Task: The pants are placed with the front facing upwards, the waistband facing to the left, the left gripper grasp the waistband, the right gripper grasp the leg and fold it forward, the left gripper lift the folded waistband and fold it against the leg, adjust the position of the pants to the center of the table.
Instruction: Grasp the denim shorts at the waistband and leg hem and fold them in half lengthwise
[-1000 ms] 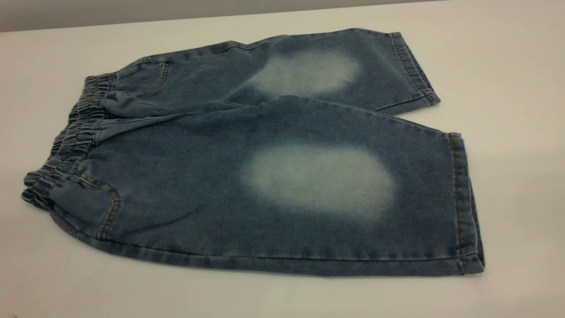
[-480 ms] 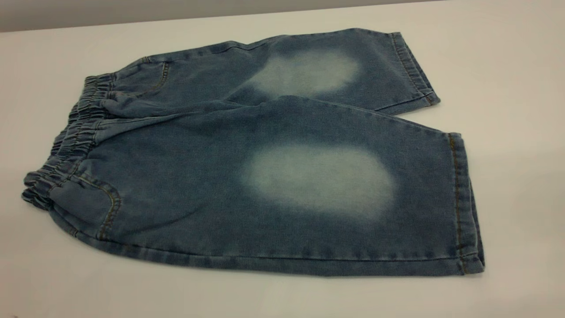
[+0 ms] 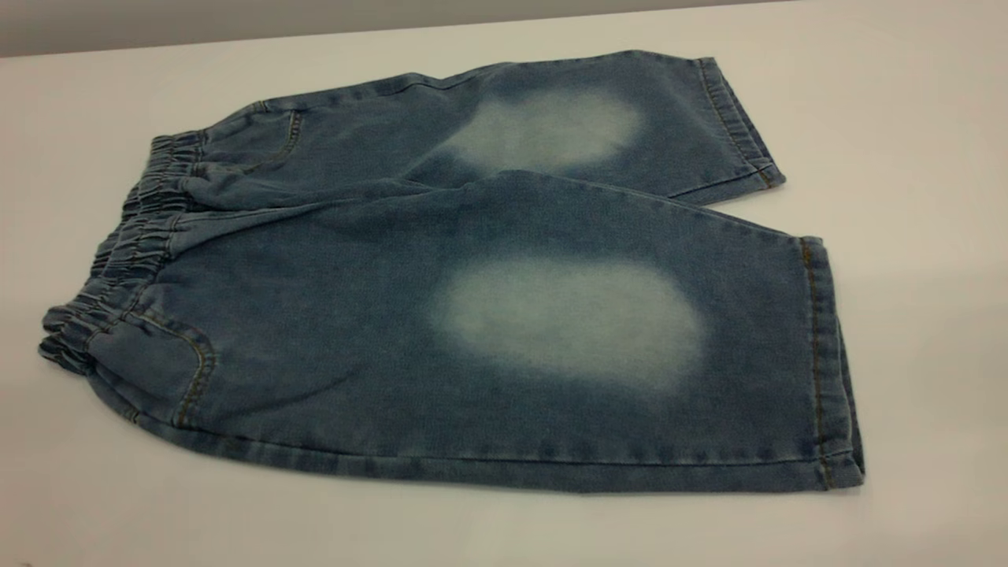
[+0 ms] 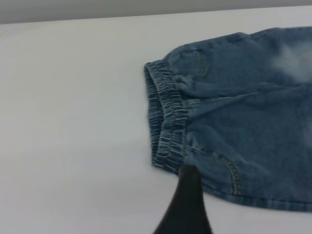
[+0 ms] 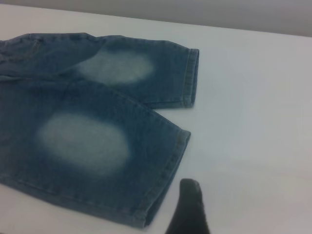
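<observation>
The blue denim pants (image 3: 488,315) lie flat on the white table (image 3: 913,142), front up, with a pale oval on each leg. The ruched waistband (image 3: 134,244) points left and the leg hems (image 3: 823,354) point right. Neither gripper shows in the exterior view. In the left wrist view a black part of my left gripper (image 4: 187,204) hangs just off the near corner of the waistband (image 4: 168,117). In the right wrist view a black part of my right gripper (image 5: 190,207) hovers over bare table beside the near leg's hem (image 5: 168,180). Nothing is held.
Bare white tabletop (image 3: 157,504) surrounds the pants on all sides. The table's far edge (image 3: 394,30) runs close behind the far leg (image 3: 551,118), with a grey wall beyond it.
</observation>
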Robot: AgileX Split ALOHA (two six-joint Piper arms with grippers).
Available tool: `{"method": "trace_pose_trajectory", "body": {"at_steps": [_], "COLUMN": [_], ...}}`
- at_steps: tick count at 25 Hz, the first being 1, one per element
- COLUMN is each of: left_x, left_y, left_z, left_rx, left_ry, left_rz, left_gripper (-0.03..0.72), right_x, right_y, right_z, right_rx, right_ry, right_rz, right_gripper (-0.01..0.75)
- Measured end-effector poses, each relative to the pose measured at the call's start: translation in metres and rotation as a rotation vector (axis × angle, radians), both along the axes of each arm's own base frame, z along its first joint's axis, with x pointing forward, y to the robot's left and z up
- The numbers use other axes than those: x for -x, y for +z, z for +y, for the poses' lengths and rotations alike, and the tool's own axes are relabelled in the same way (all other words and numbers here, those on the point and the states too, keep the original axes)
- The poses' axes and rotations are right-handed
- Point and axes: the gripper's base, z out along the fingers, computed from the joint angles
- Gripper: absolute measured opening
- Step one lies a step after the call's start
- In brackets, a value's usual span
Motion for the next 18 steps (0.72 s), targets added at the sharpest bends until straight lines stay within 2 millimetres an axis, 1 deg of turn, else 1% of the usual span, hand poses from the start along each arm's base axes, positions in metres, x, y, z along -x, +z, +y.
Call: {"method": "trace_pose_trajectory", "body": {"at_steps": [11,18], "left_x": [-0.0001,-0.0001], "left_y": [0.0,0.0], "left_z": [0.0013,0.0008], "left_rx": [-0.01,-0.003], "left_ry": [0.01,0.008], "left_rz": [-0.001,0.0], "left_gripper": [0.571,0.571], "right_x": [0.0004,-0.0027], "right_y": [0.0005,0.0096], "right_z": [0.0021,0.0039], "right_rx": [-0.022,-0.068], "right_ry": [0.017,0.021], "right_rz": [0.001,-0.095], "right_gripper": [0.498,0.498]}}
